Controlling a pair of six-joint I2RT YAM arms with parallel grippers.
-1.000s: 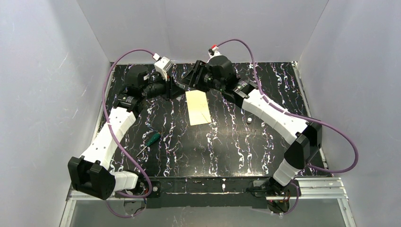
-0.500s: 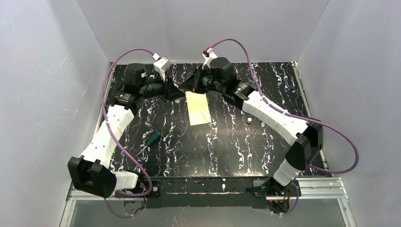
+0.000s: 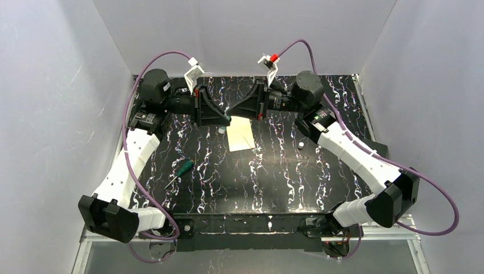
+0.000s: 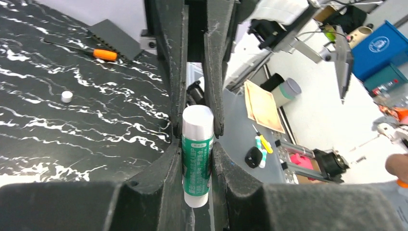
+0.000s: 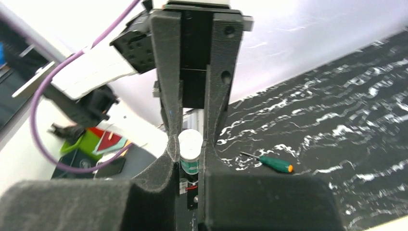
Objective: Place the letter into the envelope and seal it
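Glue stick (image 4: 197, 159): one, shared by both grippers
Left gripper (image 4: 195, 144): clamped on it
Right gripper (image 5: 189, 144): clamped on it too
Letter (image 3: 240, 137): one — flat on the table (image 3: 285, 171)
Screwdriver (image 3: 184, 167): one

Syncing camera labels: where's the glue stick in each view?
Top external: glue stick upper centre, between both arms' jaws, just beyond the letter.
Left wrist: lower centre, clamped, white cap pointing away.
Right wrist: centre, white cap end-on.
Shared landmark: screwdriver, upper left in left wrist, right of centre in right wrist.
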